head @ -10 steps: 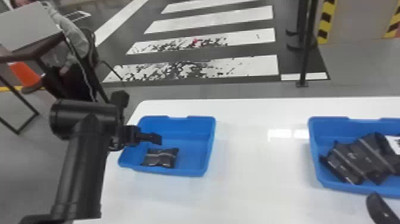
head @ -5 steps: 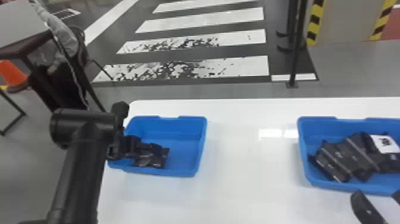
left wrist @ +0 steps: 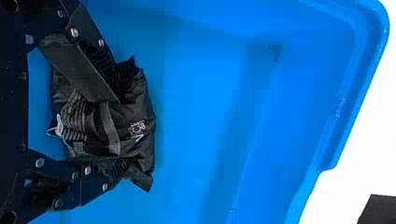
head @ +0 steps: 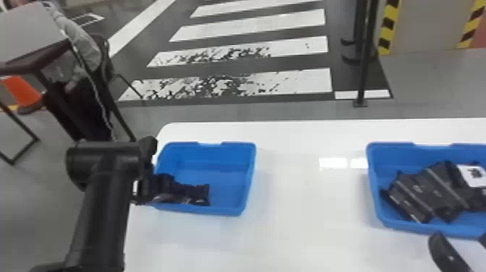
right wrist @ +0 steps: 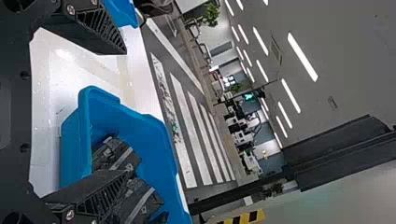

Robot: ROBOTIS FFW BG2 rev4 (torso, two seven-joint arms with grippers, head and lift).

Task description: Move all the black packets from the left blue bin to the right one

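At centre left, straddling a black packet [head: 200, 195] in a blue bin [head: 231, 181] with left gripper [head: 177, 188] half open; at lower right, holding right gripper [head: 460, 237] open, empty.

Beyond the white table [head: 307, 235] in the head view, a grey floor [head: 434, 79] carries a worn white-striped crossing [head: 253, 23] at top centre, with an orange cone [head: 21, 92] far left and a dark pole [head: 366, 54] upper right, while ceiling lights [right wrist: 302, 57] glow at the right wrist view's upper right.
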